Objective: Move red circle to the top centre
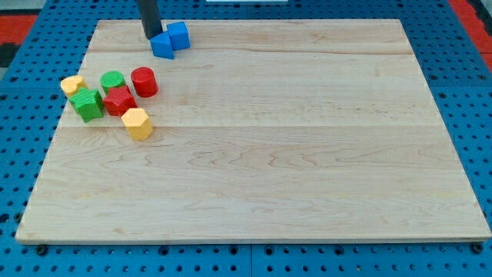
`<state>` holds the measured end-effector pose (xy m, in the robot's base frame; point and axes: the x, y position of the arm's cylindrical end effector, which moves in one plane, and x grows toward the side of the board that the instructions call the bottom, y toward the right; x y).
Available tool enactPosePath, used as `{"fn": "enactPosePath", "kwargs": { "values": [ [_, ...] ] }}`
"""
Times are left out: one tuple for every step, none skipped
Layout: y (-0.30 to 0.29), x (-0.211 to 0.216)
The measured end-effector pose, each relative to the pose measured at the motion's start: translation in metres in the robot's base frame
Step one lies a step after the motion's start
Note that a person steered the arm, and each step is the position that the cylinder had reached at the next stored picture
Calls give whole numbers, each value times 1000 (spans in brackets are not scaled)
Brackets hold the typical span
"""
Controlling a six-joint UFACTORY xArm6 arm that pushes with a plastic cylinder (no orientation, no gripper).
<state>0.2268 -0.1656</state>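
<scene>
**Eight blocks on the desk, my tip at the blue pair**

My tip (151, 37) sits near the view's top left, touching or just beside the left edge of a blue triangular block (162, 46). A second blue block (179, 35) presses against that one on its upper right. That makes two blue.

The red circle (144, 81) stands lower down, toward the view's left, well apart from my tip and left of the top centre. Just beside it, on its lower left, lies a red star-like block (119, 101), so two red.

Two green: a green circle (113, 81) left of the red circle, and a green block (88, 105) at the red star's left (shape unclear).

Two yellow: one (72, 85) at the far left, and a yellow hexagon (137, 123) below the red star.

The wooden desk (307, 154) carries all of them. There is no gripper on this arm, only the rod.
</scene>
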Motion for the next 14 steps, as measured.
{"fn": "enactPosePath", "kwargs": {
  "values": [
    [7,30],
    [57,51],
    [120,38],
    [84,-8],
    [43,-9],
    [52,-7],
    [79,38],
    [67,30],
    [35,30],
    [34,49],
    [60,67],
    [75,114],
    [103,189],
    [13,180]
  ]
}}
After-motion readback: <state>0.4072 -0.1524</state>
